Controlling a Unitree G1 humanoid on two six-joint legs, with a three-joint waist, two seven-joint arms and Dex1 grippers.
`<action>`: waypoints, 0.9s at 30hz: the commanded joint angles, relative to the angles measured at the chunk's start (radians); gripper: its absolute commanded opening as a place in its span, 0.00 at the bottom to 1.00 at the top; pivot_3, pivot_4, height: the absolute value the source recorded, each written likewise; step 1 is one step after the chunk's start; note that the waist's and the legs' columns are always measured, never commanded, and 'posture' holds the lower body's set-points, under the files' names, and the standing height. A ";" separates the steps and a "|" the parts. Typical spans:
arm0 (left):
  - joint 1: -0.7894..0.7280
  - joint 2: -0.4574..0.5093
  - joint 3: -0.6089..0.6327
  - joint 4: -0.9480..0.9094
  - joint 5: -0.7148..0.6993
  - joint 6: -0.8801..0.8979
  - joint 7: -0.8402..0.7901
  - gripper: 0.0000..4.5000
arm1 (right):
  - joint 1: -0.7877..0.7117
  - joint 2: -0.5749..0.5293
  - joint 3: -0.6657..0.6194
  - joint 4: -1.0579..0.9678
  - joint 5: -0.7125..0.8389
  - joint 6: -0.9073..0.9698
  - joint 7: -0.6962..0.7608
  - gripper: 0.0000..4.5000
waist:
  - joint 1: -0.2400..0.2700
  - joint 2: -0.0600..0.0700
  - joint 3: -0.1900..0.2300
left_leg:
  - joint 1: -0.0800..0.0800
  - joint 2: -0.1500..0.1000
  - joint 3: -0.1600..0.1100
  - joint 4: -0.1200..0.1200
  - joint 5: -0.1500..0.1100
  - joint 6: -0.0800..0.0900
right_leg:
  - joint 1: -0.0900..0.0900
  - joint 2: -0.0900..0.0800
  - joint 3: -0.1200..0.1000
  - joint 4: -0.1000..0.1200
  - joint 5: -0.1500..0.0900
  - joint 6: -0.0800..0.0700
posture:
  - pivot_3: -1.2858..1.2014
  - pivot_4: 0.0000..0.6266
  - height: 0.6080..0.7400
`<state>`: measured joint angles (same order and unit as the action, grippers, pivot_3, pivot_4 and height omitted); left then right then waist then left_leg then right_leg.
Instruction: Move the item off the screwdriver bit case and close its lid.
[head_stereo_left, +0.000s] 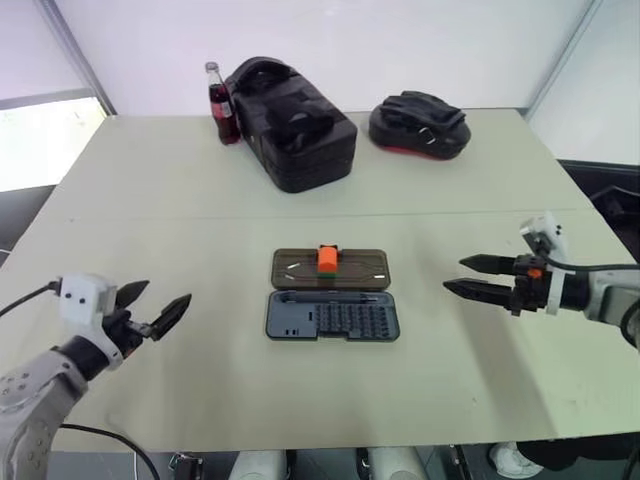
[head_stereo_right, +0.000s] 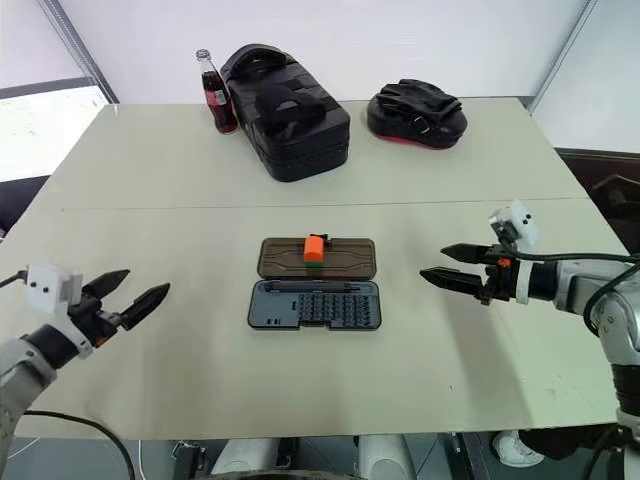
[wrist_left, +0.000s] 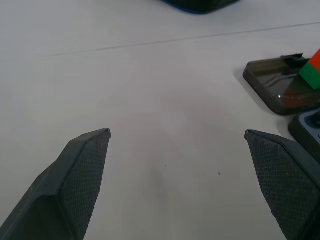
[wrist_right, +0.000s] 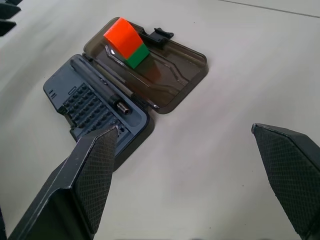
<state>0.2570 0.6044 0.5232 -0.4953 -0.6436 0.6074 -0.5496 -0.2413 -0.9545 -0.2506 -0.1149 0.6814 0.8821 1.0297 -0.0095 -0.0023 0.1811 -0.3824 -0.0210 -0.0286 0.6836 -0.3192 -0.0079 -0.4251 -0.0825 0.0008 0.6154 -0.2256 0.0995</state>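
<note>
Centrally on the pale surface (head_stereo_left: 150, 190) lies the screwdriver bit case (head_stereo_left: 333, 317), opened out flat. Its dark grey tray is the nearer half and holds rows of small bits packed in a grid, with a slim driver lying along the hinge side; one corner compartment of the tray looks bare. The lid (head_stereo_left: 290, 268), a translucent smoky-brown panel the same size as the tray, lies flat on the far side of the hinge, with a small black latch tab on its far edge. The item (head_stereo_left: 327, 260) stands upright on the lid, near the middle of it and toward the latch side: a small block, bright orange above and green at its base.

The left end effector (head_stereo_left: 153, 308) hovers well to the left of the case with its two black fingers spread apart and nothing between them. The right end effector (head_stereo_left: 464, 276) hangs to the right of the case, pointing toward it, its fingers likewise parted and empty.

At the far edge stand a bulky black toolbox (head_stereo_left: 292, 125), a cola bottle (head_stereo_left: 222, 103) just beside it, and a black pouch (head_stereo_left: 420, 125) further right.
</note>
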 joint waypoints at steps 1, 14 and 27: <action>-0.006 0.010 -0.008 -0.015 -0.001 -0.005 -0.007 1.00 | 0.007 0.010 -0.021 -0.046 0.008 -0.015 -0.016 0.99 | 0.000 0.000 0.000 | 0.000 0.000 0.000 0.000 0.000 0.000 | 0.000 0.000 0.000 0.000 0.000 0.000 | 0.52 0.24 1.00; -0.038 -0.002 -0.015 0.003 0.005 -0.023 0.005 1.00 | -0.002 0.034 -0.017 -0.040 0.001 -0.030 -0.053 0.99 | -0.001 0.000 0.000 | 0.000 0.000 0.000 0.000 0.000 0.000 | 0.000 0.000 0.000 0.000 0.000 0.001 | 0.52 0.24 1.00; -0.062 0.015 -0.016 0.045 0.028 -0.044 -0.019 1.00 | 0.002 0.048 -0.017 -0.038 -0.005 -0.041 -0.069 0.99 | 0.000 0.000 0.000 | 0.000 0.000 0.000 0.000 0.000 0.000 | 0.000 0.000 0.000 0.000 0.000 0.001 | 0.52 0.24 1.00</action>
<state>0.2096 0.6009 0.4966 -0.4427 -0.6206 0.5903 -0.5614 -0.2319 -0.9123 -0.2506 -0.1402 0.6715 0.8631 0.9621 -0.0098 -0.0023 0.1811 -0.3822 -0.0211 -0.0287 0.6835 -0.3192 -0.0079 -0.4251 -0.0824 0.0008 0.6159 -0.2251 0.1003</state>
